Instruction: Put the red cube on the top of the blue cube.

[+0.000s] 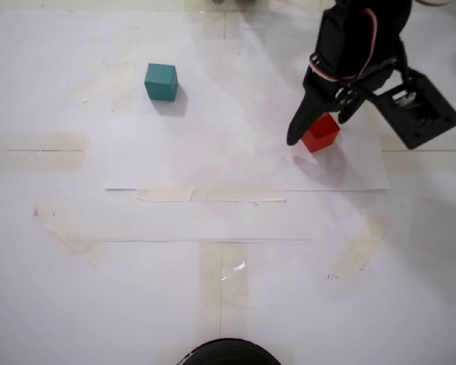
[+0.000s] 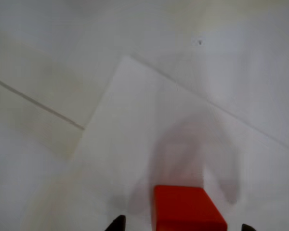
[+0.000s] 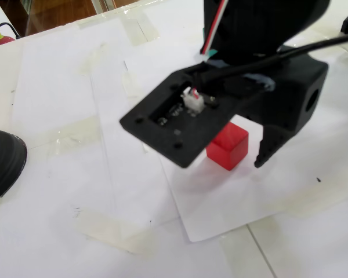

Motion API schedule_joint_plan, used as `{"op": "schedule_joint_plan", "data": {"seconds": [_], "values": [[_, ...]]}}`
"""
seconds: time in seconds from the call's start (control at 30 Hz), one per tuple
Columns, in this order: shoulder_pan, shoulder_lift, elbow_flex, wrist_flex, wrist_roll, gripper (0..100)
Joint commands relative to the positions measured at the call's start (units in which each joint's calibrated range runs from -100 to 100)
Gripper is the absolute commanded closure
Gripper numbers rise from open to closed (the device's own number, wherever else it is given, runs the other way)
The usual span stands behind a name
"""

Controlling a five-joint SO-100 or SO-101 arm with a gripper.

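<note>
The red cube [image 1: 321, 134] sits on the white paper sheet [image 1: 213, 152] at the right in a fixed view. My black gripper [image 1: 318, 127] is lowered over it and open, with one fingertip on each side of the cube. In the wrist view the red cube [image 2: 185, 209] lies at the bottom edge between the two dark fingertips [image 2: 116, 224]. In another fixed view the red cube [image 3: 227, 146] shows beneath the wrist camera mount, with one finger [image 3: 263, 155] to its right. The blue cube [image 1: 161, 81] stands apart at the upper left, seen clearly in only one fixed view and mostly hidden behind the gripper in the other.
The white table [image 1: 76, 304] carries several tape strips [image 1: 209, 195]. A black round object [image 1: 226, 354] sits at the near edge; it also shows at the left in another fixed view [image 3: 1, 163]. The wrist camera mount [image 1: 418, 106] juts to the right of the gripper.
</note>
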Motion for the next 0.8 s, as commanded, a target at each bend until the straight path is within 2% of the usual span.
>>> {"op": "schedule_joint_plan", "data": {"seconds": [0.0, 0.23, 0.77], "values": [[1.0, -1.0, 0.4, -1.5, 0.3, 68], [0.9, 0.0, 1.2, -3.8, 0.5, 69], [1.2, -0.8, 4.2, -5.5, 1.1, 82]]}}
